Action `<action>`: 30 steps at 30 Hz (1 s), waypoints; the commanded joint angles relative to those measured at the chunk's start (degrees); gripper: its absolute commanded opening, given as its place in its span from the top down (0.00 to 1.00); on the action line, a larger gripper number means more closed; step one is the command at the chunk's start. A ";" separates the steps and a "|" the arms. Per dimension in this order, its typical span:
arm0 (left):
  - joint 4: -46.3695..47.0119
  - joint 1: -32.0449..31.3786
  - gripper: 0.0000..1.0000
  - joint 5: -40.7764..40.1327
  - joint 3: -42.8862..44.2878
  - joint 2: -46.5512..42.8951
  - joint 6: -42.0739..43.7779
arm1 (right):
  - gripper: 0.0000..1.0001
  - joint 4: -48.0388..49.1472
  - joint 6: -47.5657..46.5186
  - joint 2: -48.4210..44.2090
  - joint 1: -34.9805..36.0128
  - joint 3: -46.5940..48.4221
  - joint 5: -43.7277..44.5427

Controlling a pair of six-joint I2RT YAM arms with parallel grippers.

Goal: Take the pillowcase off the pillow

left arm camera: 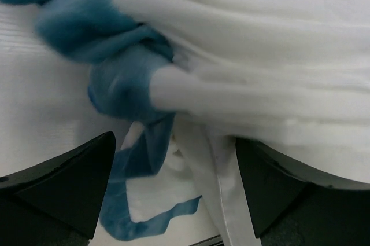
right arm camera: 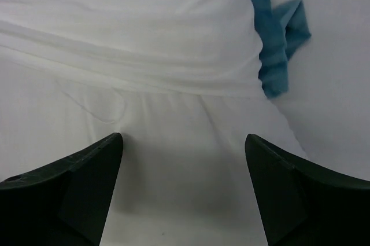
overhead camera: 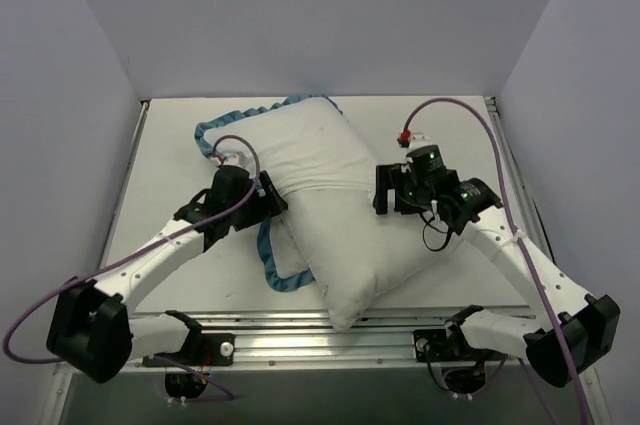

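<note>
The plump white pillow (overhead camera: 345, 255) lies diagonally mid-table, its lower corner over the front edge. The pillowcase (overhead camera: 300, 145), white side up, covers its upper part. Its blue ruffled trim (overhead camera: 270, 265) runs along the top left and curls beside the pillow's left side. My left gripper (overhead camera: 272, 200) is open at the pillow's left edge. In the left wrist view its gripper (left arm camera: 173, 165) straddles the trim (left arm camera: 115, 43) and a white fabric fold (left arm camera: 260, 43). My right gripper (overhead camera: 382, 190) is open at the pillow's right edge. In the right wrist view it (right arm camera: 184, 165) is over the bare pillow (right arm camera: 185, 199), below the bunched pillowcase edge (right arm camera: 127, 20).
The white table top (overhead camera: 170, 195) is enclosed by pale walls at the back and both sides. A metal rail (overhead camera: 300, 330) runs along the front edge between the arm bases. Purple cables (overhead camera: 470, 110) loop off both arms.
</note>
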 commanded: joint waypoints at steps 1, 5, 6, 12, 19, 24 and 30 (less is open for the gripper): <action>7.83 -0.17 0.07 6.88 6.72 10.03 1.92 | 0.20 2.96 2.82 -0.41 0.05 -5.63 -2.92; 10.66 -0.43 0.07 10.40 18.29 22.50 4.20 | 0.23 11.93 7.82 -1.46 6.80 -12.22 -14.89; 10.57 -0.51 0.07 10.84 20.42 23.84 4.81 | 0.23 13.95 8.80 -1.72 8.65 -12.59 -15.96; 3.99 2.03 0.04 6.99 32.56 27.37 11.76 | 0.23 23.28 10.66 1.08 11.13 -11.54 -17.38; -6.73 4.76 0.04 1.45 37.32 19.74 19.40 | 0.24 27.50 9.25 7.68 11.04 -3.29 -17.05; -9.20 -0.84 0.06 0.48 30.30 7.98 28.01 | 0.22 24.52 9.16 3.91 8.42 -1.60 -8.34; -11.84 -20.44 0.06 -14.10 24.32 1.53 38.13 | 0.09 17.93 8.90 -1.28 1.47 -2.21 0.81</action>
